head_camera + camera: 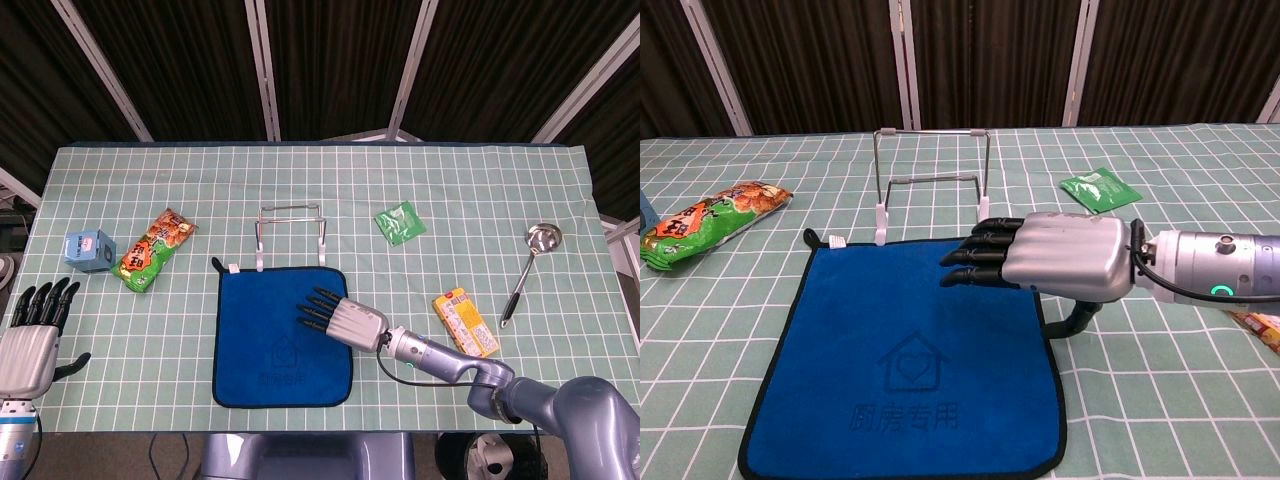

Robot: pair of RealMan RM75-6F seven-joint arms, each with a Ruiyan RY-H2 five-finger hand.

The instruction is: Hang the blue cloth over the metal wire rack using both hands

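rack: the metal wire rack [291, 236] is standing upright at centre frame, just above the top edge of the blue cloth [275, 345], blocking a straight reach upward from it.
cloth top right: the right hand [338, 316] is hovering there, fingers spread and holding nothing.
left side: the snack bag [153, 248] and blue box [88, 249] are lying well apart from the cloth, leaving bare table between.
lower left: the left hand [32, 336] is waiting at the frame edge, fingers apart.
right side: the yellow box [464, 323], ladle [528, 269] and green packet [400, 222] are sitting well clear.
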